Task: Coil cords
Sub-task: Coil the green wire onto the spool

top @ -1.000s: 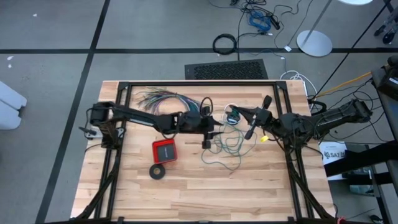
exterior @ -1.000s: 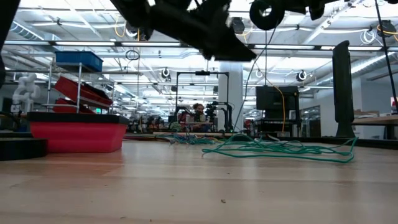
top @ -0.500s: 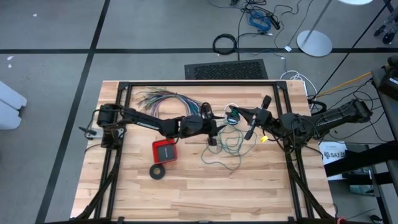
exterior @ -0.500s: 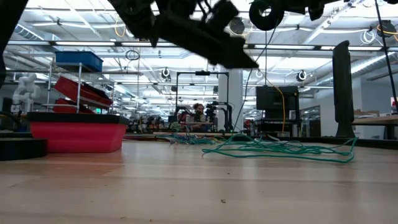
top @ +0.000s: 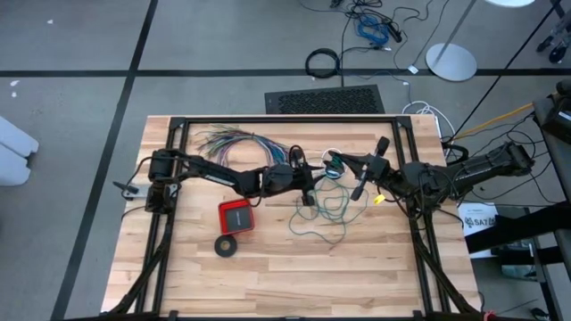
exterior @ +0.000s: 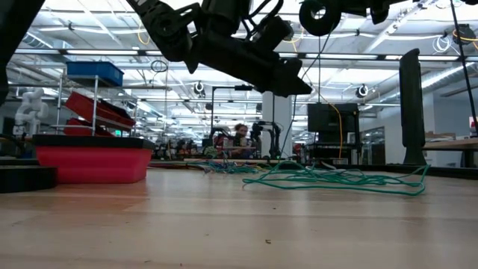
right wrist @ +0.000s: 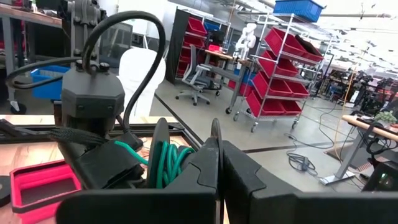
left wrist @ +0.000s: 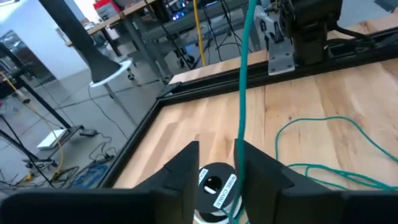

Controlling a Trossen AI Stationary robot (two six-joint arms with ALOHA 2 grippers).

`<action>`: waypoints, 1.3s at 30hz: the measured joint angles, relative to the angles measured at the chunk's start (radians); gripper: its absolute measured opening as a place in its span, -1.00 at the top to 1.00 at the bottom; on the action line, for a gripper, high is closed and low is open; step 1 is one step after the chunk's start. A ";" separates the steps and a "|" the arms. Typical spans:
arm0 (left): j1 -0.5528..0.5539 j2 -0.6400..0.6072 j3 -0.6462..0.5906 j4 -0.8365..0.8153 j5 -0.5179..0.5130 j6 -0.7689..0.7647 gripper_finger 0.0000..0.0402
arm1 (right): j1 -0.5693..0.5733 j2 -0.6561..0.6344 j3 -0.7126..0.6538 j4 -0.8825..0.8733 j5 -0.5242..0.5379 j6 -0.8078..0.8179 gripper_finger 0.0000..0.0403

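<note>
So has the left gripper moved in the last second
Yes. In the high view the left gripper has shifted slightly up the picture, farther from the red box and over the teal wire.

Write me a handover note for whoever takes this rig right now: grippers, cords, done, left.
Left gripper: over the table's middle, fingers either side of the teal wire, which runs taut between them; grip not confirmed.
Right gripper: shut, holding a small coil of teal wire beside it.
Loose teal tangle lies on the table.
White spool rim lies near the coil.
Done: a few turns wound.
Left: the tangle.
</note>
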 joint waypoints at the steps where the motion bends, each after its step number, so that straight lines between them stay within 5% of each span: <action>1: 0.000 0.000 0.000 -0.006 0.000 0.000 0.50 | 0.000 0.000 0.000 -0.001 0.000 0.000 1.00; 23: -0.004 -0.069 0.000 -0.144 0.036 0.029 0.50 | 0.000 0.000 0.000 -0.023 0.000 0.014 1.00; 39: 0.065 -0.077 0.000 -0.260 0.074 0.019 0.97 | 0.000 0.000 0.000 -0.044 -0.027 0.044 1.00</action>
